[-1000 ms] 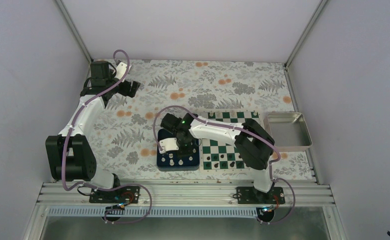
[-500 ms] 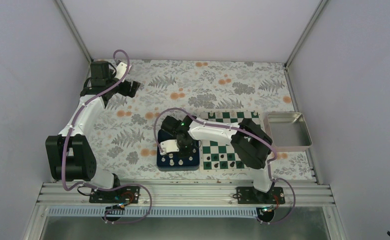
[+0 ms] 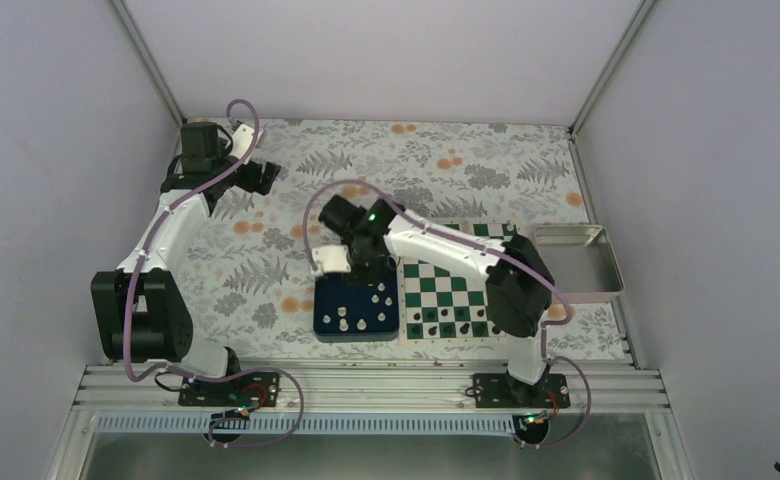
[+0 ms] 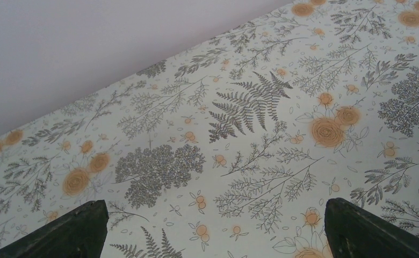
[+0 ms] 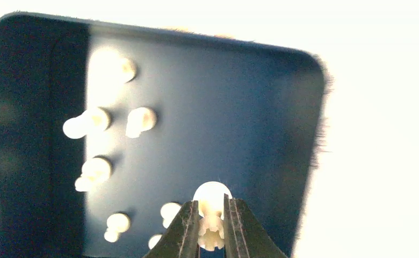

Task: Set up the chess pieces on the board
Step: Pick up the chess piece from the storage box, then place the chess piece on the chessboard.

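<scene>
Our left arm [image 3: 166,228] and right arm [image 3: 436,250] are built alike: white links between chunky black joints, each trailed by a looping mauve cable [image 3: 307,225]. A green light [image 3: 371,213] glows on the right one. Our fingers [image 5: 239,228] are dark, tapering wedges.

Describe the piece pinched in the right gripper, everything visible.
The white piece looks like pale cream plastic. A round disc end points away from the wrist camera. A notched, crown-like end sits between the fingers of the right gripper, which clamp it from both sides. It is held over the dark blue tray.
</scene>
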Robot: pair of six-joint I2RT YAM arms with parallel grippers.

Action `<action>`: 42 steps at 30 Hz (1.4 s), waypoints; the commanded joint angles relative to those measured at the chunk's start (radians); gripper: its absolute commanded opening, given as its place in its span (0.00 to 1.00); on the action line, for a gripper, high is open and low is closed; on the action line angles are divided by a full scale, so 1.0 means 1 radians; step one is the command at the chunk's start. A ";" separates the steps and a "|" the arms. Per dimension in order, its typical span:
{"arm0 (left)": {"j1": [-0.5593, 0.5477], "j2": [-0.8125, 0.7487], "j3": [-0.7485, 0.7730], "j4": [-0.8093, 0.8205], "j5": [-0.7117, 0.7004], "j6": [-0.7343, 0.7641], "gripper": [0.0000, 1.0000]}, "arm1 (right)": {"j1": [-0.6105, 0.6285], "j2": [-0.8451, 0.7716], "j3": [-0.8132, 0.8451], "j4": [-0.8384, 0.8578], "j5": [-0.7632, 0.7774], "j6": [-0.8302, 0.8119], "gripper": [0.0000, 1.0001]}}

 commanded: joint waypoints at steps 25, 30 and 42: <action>0.004 -0.014 0.005 0.004 0.007 0.012 1.00 | -0.528 0.140 0.175 -0.033 -0.052 -0.144 0.08; 0.004 -0.017 0.005 0.003 0.009 0.013 1.00 | -0.526 0.189 0.164 -0.029 -0.071 -0.149 0.08; 0.005 -0.021 0.003 0.004 0.013 0.013 1.00 | -0.519 0.250 0.165 0.001 -0.074 -0.145 0.08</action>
